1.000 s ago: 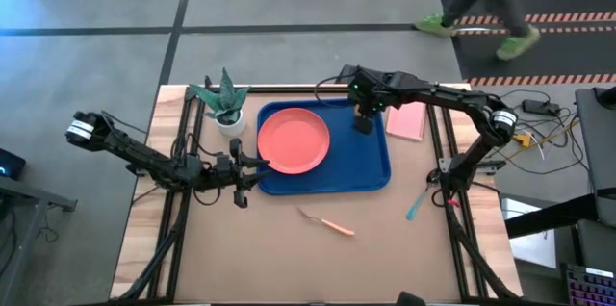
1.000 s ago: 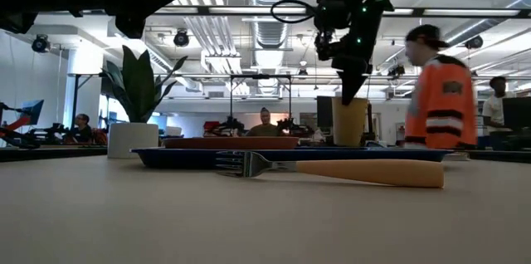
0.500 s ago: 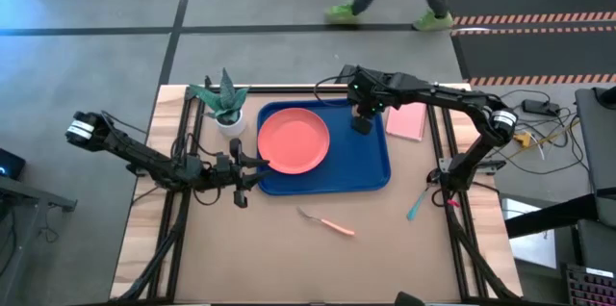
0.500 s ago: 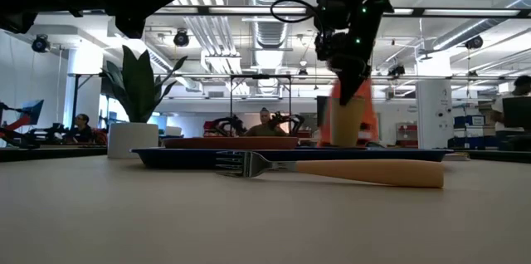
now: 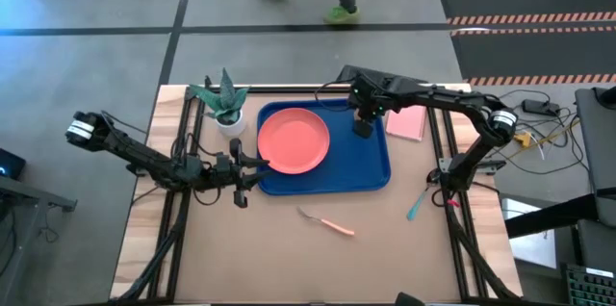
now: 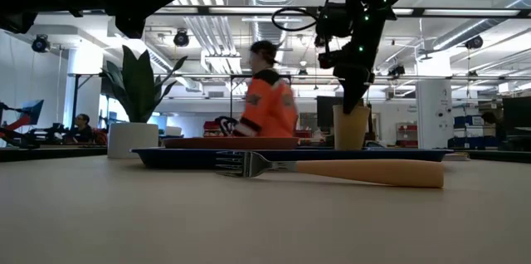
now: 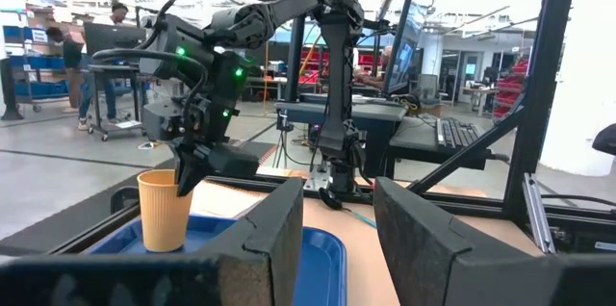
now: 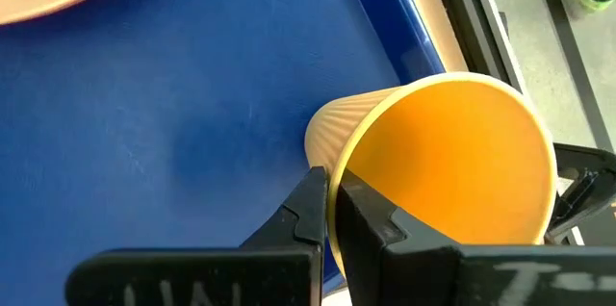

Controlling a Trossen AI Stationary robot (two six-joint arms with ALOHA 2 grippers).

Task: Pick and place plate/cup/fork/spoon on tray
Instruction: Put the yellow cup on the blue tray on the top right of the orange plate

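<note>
Right end effector (image 8: 327, 212) pinches the near rim of the cup (image 8: 438, 166), one finger inside the wall and one outside, fingers nearly closed on that thin wall. In the wrist view the cup's orange-yellow mouth faces the camera. In the low view the cup (image 6: 351, 127) stands upright on the tray (image 6: 290, 155), directly below the end effector (image 6: 355, 102), which comes straight down onto its rim.

From above, the cup is hidden under the right end effector (image 5: 362, 121), at the far right part of the tray (image 5: 356, 176). The plate (image 5: 294, 140) already lies on the tray's left half, well apart from the cup.

Judging by this, the cup seems placed, and the coming move is to let go and lift straight up, since the cup sits right beneath the fingers.

Two items remain on the worktop (image 5: 289, 258), both nearer than the tray. The fork (image 5: 327, 221) lies just near of the tray's near edge, its long axis running left to right, tines to the left, handle to the right. The spoon (image 5: 416, 204) lies off the tray's near right corner, its axis running near to far with a slight slant.

The right arm is closer to the spoon. The left end effector (image 5: 252, 179) rests at the tray's near left corner, fingers (image 7: 260, 248) spread apart and empty, somewhat closer to the fork's tines.
</note>
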